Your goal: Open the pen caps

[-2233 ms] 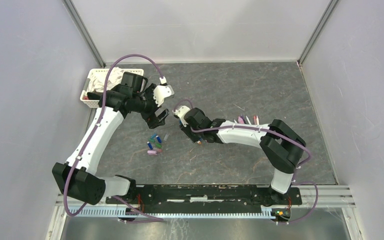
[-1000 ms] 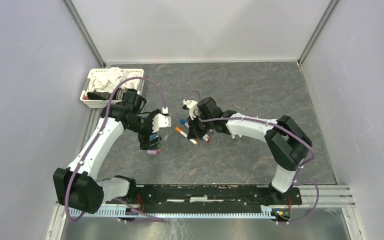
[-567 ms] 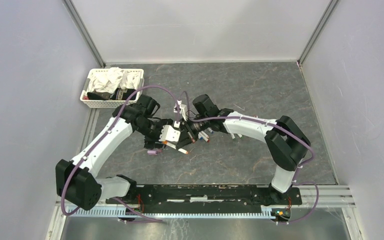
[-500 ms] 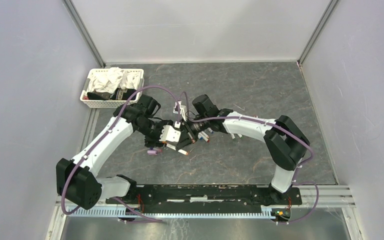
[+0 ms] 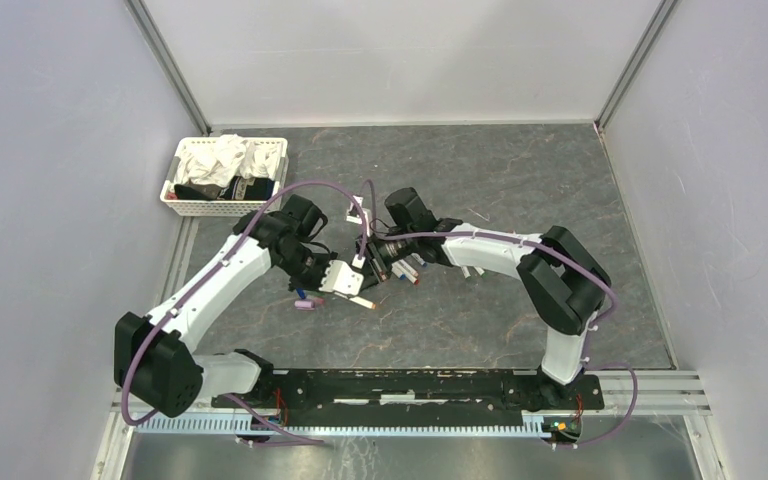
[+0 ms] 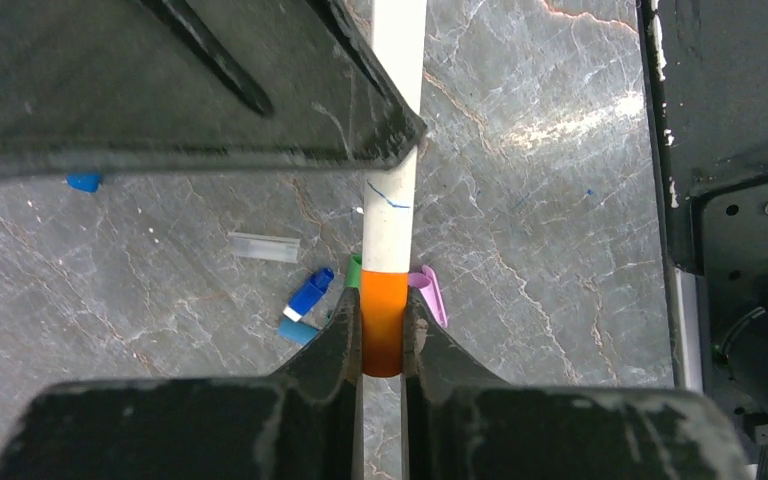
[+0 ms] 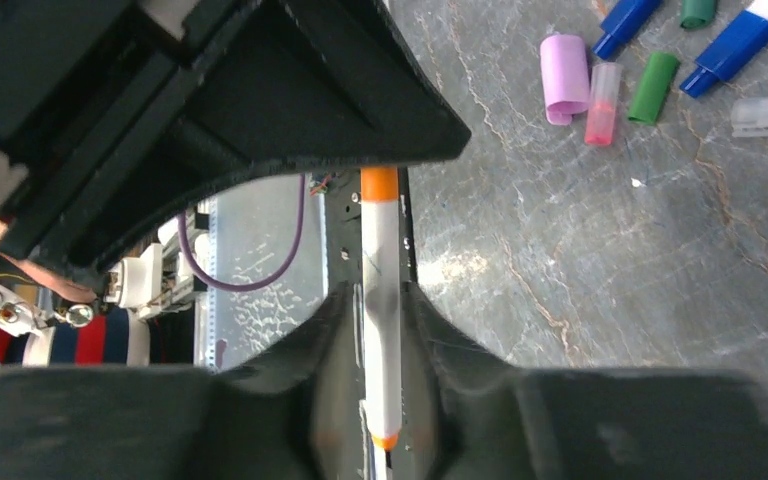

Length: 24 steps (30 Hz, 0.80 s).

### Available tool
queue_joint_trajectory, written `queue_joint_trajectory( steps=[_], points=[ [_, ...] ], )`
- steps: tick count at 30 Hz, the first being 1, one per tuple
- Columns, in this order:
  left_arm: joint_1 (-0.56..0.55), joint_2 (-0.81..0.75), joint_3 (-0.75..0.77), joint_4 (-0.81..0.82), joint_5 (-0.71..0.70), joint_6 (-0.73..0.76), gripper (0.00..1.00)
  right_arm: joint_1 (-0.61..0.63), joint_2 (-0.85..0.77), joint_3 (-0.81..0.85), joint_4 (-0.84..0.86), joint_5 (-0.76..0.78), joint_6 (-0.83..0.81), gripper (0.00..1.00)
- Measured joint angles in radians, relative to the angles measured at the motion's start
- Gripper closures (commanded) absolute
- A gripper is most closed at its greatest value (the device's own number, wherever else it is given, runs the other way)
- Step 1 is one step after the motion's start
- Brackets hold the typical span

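While both arms bend inward and meet low over the middle of the bench (image 5: 480, 330), the left hand (image 6: 382, 310) is clamped on the orange cap (image 6: 383, 345) of a white-barrelled pen (image 6: 392, 220), above the loose caps (image 7: 650, 88). The right hand (image 7: 378, 295) flanks the barrel, but I cannot tell whether it actually pinches it. A second ago the left hand hung apart from it, wide open.

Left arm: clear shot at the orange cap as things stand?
Looks like yes: left hand is shut on the orange cap; the right hand holds the pen barrel farther along, not blocking it.
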Motion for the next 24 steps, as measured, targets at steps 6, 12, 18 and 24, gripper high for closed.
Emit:
queue_joint_trajectory(
  steps=[6,12,18,24],
  points=[
    [-0.016,0.001,0.0,0.007,0.011,-0.003,0.98,0.026,0.045,0.007,0.099,-0.005,0.074,0.6],
    [-0.016,0.011,0.005,0.006,0.014,-0.009,0.98,0.054,0.103,0.032,0.133,-0.018,0.114,0.99],
    [-0.01,0.018,0.008,0.031,0.026,0.007,0.98,0.032,0.056,-0.066,0.231,0.002,0.118,1.0],
    [0.226,0.098,0.08,0.038,-0.069,0.077,0.98,-0.033,-0.095,-0.348,0.182,0.01,0.059,1.0]
  ],
)
